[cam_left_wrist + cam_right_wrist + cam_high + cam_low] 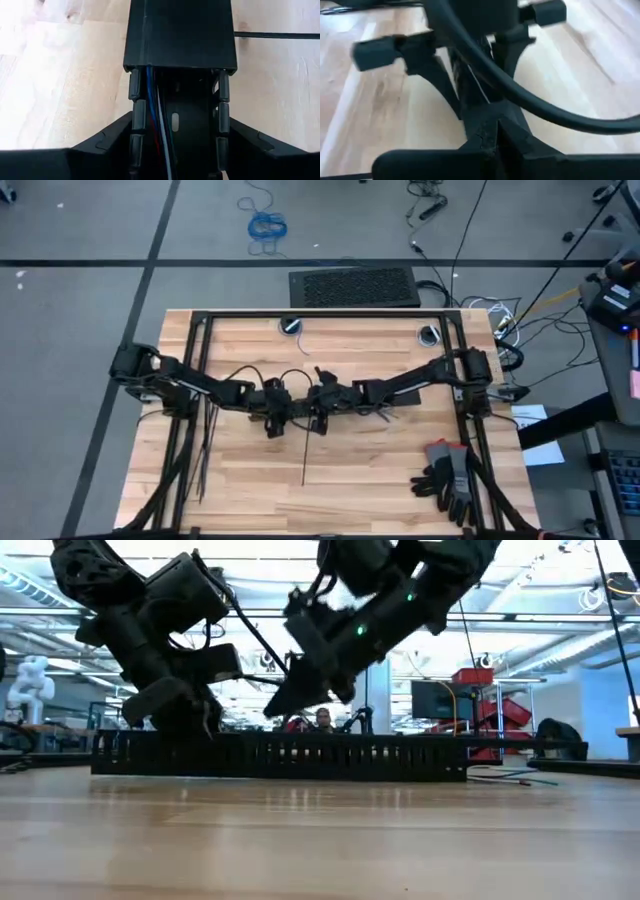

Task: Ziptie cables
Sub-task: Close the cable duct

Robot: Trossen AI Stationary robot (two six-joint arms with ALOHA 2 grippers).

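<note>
A black slotted channel (180, 40) lies across the table's middle, also seen as the black channel (300, 755). The cables (157, 130), thin blue, white and red wires, run inside it and pass under its lid. My left gripper (275, 418) (180, 117) straddles the channel from above. My right gripper (320, 418) (492, 120) hovers just right of it, fingers shut, and I see nothing between them. One ziptie (303, 460), a thin dark strip, lies on the wood from the grippers toward the near edge. A thick black cable (520, 95) crosses the right wrist view. My left gripper has the channel between its two fingers (112, 137), one against the outer side of each slotted wall (135, 102), just short of the lid. The fingers come slanting down from the table's left and span the channel's width. The channel lies level with the cables loose inside.
More long dark strips (205, 450) lie by the left frame rail. Grey and red gloves (448, 478) sit near the front right corner. Black frame rails (460, 410) border the table. A person (323, 720) shows far behind the table.
</note>
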